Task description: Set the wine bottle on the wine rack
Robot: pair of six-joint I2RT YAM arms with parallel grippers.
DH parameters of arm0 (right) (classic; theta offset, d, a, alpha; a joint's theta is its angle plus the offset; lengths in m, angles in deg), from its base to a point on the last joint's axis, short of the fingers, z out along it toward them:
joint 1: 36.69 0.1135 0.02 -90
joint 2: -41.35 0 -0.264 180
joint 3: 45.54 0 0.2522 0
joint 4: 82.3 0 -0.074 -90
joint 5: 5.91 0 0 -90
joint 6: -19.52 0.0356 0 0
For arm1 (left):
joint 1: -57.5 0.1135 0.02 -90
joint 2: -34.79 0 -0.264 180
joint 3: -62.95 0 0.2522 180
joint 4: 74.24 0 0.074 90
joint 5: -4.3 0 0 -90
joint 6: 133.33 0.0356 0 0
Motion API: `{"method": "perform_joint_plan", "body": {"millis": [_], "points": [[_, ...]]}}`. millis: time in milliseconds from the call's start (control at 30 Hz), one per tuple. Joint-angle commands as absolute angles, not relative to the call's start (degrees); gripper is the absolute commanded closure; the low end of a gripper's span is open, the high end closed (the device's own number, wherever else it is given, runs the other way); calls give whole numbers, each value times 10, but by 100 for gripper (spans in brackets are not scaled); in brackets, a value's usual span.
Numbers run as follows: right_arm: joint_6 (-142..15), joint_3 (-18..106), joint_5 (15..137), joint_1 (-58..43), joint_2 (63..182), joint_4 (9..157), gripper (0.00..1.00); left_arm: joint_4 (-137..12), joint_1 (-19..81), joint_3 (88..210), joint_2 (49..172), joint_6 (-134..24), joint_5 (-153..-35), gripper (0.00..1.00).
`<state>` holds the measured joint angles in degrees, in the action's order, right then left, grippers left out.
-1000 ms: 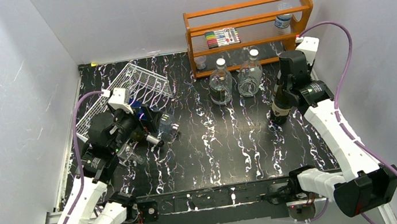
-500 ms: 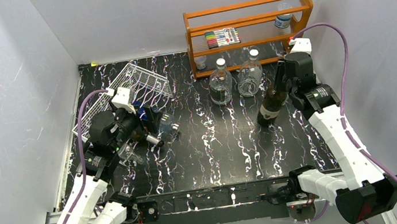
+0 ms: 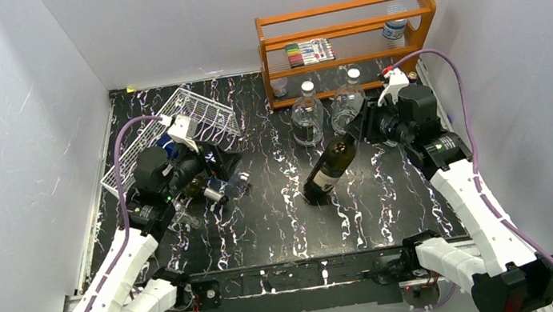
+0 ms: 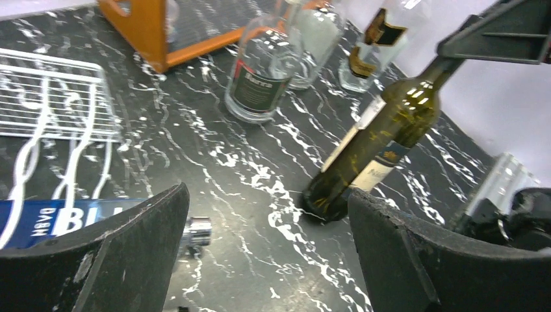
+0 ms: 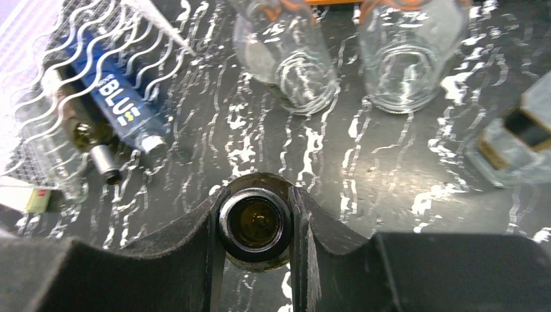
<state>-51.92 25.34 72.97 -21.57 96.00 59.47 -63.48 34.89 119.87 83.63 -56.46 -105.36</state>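
A dark green wine bottle with a cream label leans steeply, its base a little above the table near the middle and its neck up to the right. My right gripper is shut on its neck; in the right wrist view the open bottle mouth sits between the pads. The bottle also shows in the left wrist view. The white wire wine rack with wavy tiers lies tilted at the back left, with bottles by it. My left gripper is open and empty just right of the rack, facing the wine bottle.
An orange wooden shelf stands at the back right. Two clear round bottles stand before it. A blue-labelled bottle and a dark bottle lie by the rack. A square clear bottle stands at the right.
My right gripper has swung left and tipped the wine bottle from upright to a steep lean, its base swinging through the air toward the table's middle. My left gripper has turned toward it.
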Motion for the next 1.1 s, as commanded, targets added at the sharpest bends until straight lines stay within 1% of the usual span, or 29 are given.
{"method": "perform_joint_plan", "body": {"millis": [0, 167, 267, 367, 567, 700, 833, 933, 1000, 1067], "points": [[-471, 229, 655, -215, 936, 679, 100, -710, 326, 1172, 848, -606, -1130, 10], [-433, 194, 616, -215, 926, 698, 100, -754, 249, 1142, 866, -599, -1091, 7], [-420, 182, 603, -215, 919, 703, 100, -761, 196, 1141, 896, -584, -1070, 2], [-429, 185, 583, -215, 916, 697, 100, -772, 163, 1137, 927, -565, -1078, 2], [-473, 193, 539, -215, 927, 673, 100, -833, 130, 1110, 988, -588, -1108, 2], [-476, 195, 515, -215, 934, 673, 100, -848, 94, 1106, 1026, -590, -1076, 2], [-481, 192, 500, -215, 930, 682, 100, -863, 89, 1113, 1066, -598, -1086, 2], [-484, 188, 480, -215, 929, 695, 100, -892, 87, 1124, 1096, -621, -1129, 2], [-483, 188, 476, -215, 925, 701, 100, -918, 83, 1122, 1106, -629, -1123, 2], [-478, 188, 471, -215, 918, 709, 100, -908, 76, 1129, 1117, -617, -1110, 2]]}}
